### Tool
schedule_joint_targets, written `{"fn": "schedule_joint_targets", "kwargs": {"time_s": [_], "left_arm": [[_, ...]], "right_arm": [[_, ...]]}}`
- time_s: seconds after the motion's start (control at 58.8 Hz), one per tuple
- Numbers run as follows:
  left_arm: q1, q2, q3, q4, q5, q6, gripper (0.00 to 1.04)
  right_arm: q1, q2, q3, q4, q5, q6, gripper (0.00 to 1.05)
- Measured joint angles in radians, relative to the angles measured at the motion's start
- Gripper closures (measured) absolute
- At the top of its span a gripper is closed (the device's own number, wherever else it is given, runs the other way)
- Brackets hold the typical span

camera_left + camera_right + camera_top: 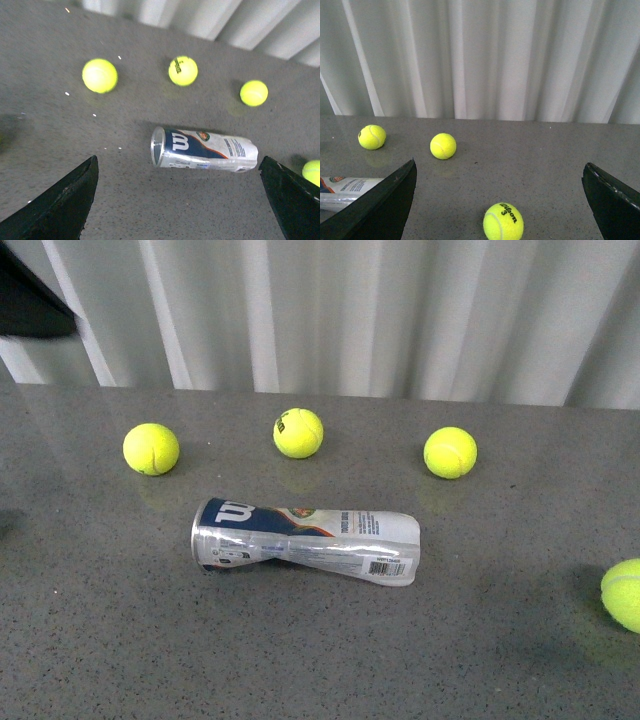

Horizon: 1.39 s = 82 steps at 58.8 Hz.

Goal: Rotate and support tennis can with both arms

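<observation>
Cut off in the corner, far back and left of the tennis can [305, 540]: a dark shape [30, 300], too little of it to tell what. Cut off by the edge, well to the right of the can and a bit nearer: one tennis ball [625, 593].

Wide open, up off the tabletop [100, 640]: the left claw [177, 162]. Holding nothing, touching nothing, with the can in sight between its two black fingers [60, 205]. Wide open too: the right claw [499, 164], off to the right of the can, holding nothing. Only the can's white end peeking out past one finger [375, 200] there.

Lying on its side on the grey tabletop: the can, dented in the middle. Silver rim end to the left, barcode end to the right. Hard to see what is inside.

Behind the can, in a row, all well apart from it: left ball [151, 449], middle ball [298, 433], right ball [450, 452].
</observation>
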Motion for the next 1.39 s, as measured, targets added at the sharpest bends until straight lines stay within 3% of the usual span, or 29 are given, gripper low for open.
{"fn": "schedule_joint_targets", "kwargs": {"time_s": [0.204,0.782,1.054,1.309,1.394], "left_arm": [[-0.084,0.311,0.05,0.062,0.038,0.0,0.07],[-0.096,0.602,0.052,0.396,-0.051,-0.006,0.07],[-0.129,0.642,0.062,0.496,0.035,-0.142,0.07],[-0.172,0.698,0.047,0.583,0.053,-0.247,0.07],[-0.18,0.714,0.039,0.612,0.06,-0.284,0.18]], "right_arm": [[0.0,0.0,0.0,0.0,0.0,0.0,0.07],[0.0,0.0,0.0,0.0,0.0,0.0,0.07],[0.0,0.0,0.0,0.0,0.0,0.0,0.07],[0.0,0.0,0.0,0.0,0.0,0.0,0.07],[0.0,0.0,0.0,0.0,0.0,0.0,0.07]]}}
